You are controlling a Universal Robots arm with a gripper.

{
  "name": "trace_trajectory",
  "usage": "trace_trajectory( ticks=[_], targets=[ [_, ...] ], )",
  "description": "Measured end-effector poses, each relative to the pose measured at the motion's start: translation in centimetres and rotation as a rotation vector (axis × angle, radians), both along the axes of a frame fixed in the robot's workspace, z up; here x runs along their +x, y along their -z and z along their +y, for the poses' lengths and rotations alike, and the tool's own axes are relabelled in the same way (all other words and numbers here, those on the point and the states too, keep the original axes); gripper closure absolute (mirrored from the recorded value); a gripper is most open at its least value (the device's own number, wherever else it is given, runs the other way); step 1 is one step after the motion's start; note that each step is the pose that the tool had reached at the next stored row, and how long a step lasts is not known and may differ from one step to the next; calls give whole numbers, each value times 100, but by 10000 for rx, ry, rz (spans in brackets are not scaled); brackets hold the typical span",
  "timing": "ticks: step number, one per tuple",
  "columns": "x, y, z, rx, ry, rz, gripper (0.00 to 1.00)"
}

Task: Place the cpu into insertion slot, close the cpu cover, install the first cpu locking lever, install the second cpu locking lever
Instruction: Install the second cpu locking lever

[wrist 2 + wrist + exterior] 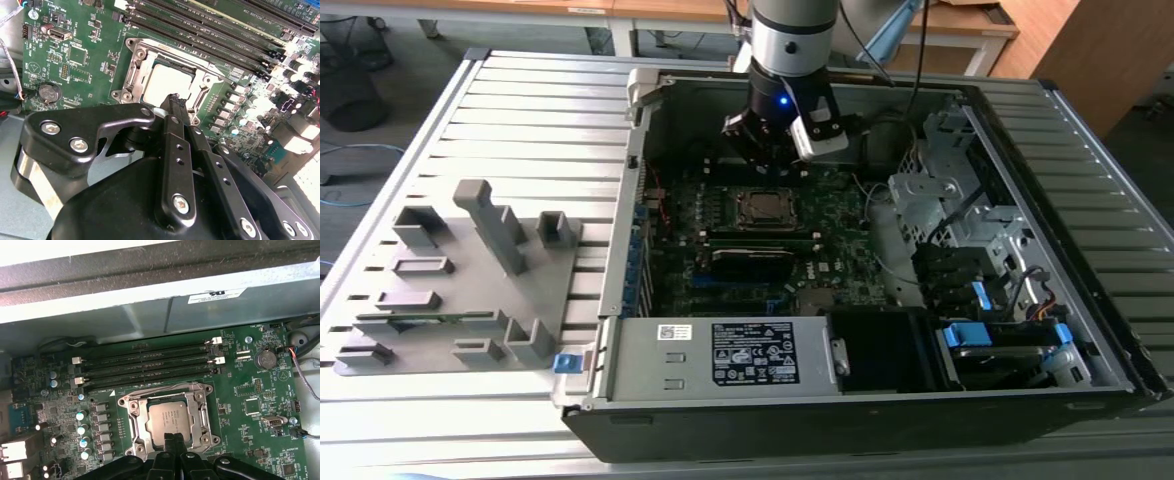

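Silver-grey metal marks the cpu (169, 421), which already lies flat in the insertion slot (125, 402) on the far half of the green motherboard (240, 405). The cpu cover (199, 409) looks folded down around it, its window framing the chip. The gripper (176, 439) has its two black fingers pressed together with nothing between them, and their tip sits at the socket's edge, just over the rim of the cover. In the exterior view it hangs (771, 160) just beyond the socket's far side.

This looks like the locking-lever stage. I cannot tell from these views whether either thin lever is latched. To do it well, the joined fingertips should bear only on the lever wire, push it down and sideways under its hook, and keep off the chip's top and the small silver capacitors (81, 430) next to the socket.

By count there is one cpu, one cover, one socket, one coin cell (264, 359), one labelled power supply box (720, 355) at the near side, and what I take to be eight long memory slots (145, 360).
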State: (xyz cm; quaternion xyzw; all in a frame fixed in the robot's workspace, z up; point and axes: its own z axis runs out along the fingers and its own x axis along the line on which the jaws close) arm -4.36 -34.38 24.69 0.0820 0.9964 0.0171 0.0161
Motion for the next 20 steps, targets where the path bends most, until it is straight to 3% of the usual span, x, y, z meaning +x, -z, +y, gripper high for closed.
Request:
trace_trajectory(
  ticks=[20],
  targets=[
    [0, -35, 0, 0, 0, 1, 89]
  ],
)
